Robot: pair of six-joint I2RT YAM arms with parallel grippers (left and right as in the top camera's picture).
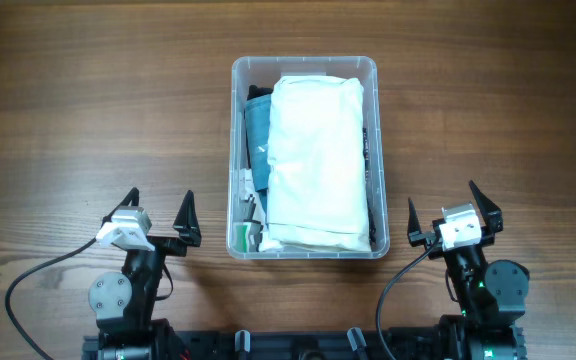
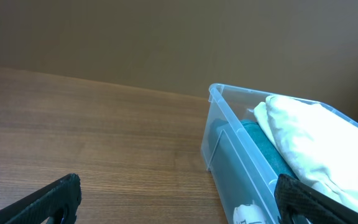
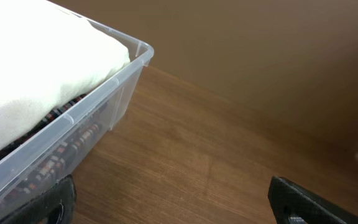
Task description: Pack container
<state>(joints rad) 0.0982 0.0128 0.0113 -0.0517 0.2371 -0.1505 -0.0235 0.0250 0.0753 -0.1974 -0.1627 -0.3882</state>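
Note:
The clear plastic container (image 1: 236, 150) stands at the table's middle, filled with folded garments: a large white one (image 1: 316, 160) on top, a teal one (image 1: 256, 140) along the left wall, and a dark patterned one at the right wall. My left gripper (image 1: 158, 212) is open and empty, left of the container's near corner. My right gripper (image 1: 453, 208) is open and empty, right of it. The container (image 2: 229, 146) with the white garment (image 2: 316, 137) shows in the left wrist view, and its corner (image 3: 120, 81) in the right wrist view.
The wooden table (image 1: 88, 120) extends bare on both sides of the container. A white rolled item (image 1: 243, 235) lies in the container's near left corner. Black cables run from both arm bases at the front edge.

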